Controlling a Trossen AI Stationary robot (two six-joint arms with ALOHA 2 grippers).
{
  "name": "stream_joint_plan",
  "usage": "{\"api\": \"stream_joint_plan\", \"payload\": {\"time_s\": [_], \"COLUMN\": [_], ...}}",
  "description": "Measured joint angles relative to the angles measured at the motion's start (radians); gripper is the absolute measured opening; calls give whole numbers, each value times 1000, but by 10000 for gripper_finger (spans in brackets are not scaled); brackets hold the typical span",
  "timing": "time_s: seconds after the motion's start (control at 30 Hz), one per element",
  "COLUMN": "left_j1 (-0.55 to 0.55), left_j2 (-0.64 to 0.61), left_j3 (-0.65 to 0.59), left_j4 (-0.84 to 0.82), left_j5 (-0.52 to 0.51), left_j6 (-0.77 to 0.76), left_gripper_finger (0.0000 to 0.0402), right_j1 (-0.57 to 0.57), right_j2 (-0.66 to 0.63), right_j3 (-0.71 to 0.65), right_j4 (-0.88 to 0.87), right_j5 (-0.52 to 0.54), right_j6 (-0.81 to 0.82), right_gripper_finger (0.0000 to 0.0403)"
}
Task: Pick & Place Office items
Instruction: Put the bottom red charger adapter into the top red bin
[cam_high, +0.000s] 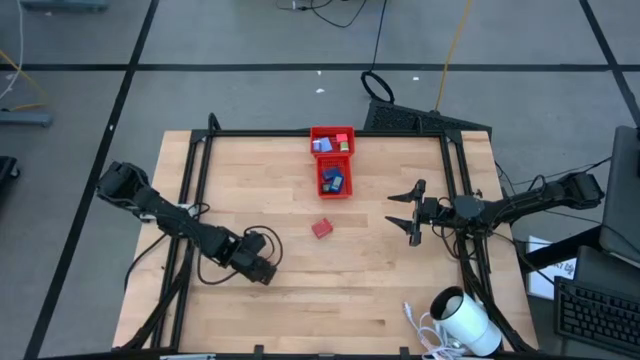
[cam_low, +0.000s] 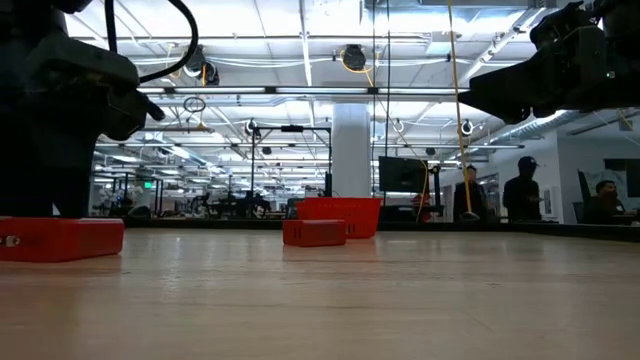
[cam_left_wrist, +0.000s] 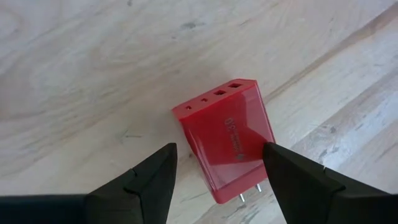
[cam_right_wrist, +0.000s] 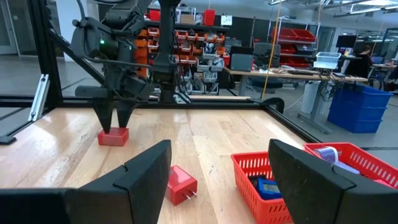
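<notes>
Straddling a red charger (cam_left_wrist: 227, 140) with the left gripper (cam_left_wrist: 217, 186) low over the near-left of the table, fingers spread to either side and seemingly not yet touching. Probably lined up for a pinch across its narrow sides, prongs pointing back at the wrist. Waiting with the right gripper (cam_high: 408, 212) just right of the red tray (cam_high: 312, 150), fingers spread and empty. Leaves a second red charger (cam_high: 321, 229) loose mid-table, near the tray, where blue pieces (cam_high: 333, 182) already lie.

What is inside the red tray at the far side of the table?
The red tray holds small pieces in both compartments: blue and whitish ones far, blue and dark ones near. Anything beneath them is covered.
</notes>
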Motion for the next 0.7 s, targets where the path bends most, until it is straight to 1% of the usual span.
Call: {"api": "stream_joint_plan", "payload": {"time_s": [0.13,0.4,0.6,0.7], "left_j1": [6,9,9,15], "left_j2": [0,1,1,1], "left_j3": [0,0,-1,-1], "left_j4": [-4,35,41,50], "left_j5": [4,1,5,46], "left_j6": [24,120,137,136], "left_gripper_finger": [240,245,290,315], "right_j1": [0,0,0,0], "right_j2": [0,0,0,0], "right_j3": [0,0,0,0], "right_j4": [0,0,0,0], "right_j5": [0,0,0,0], "right_j6": [0,0,0,0], "right_gripper_finger": [263,263,263,263]}}
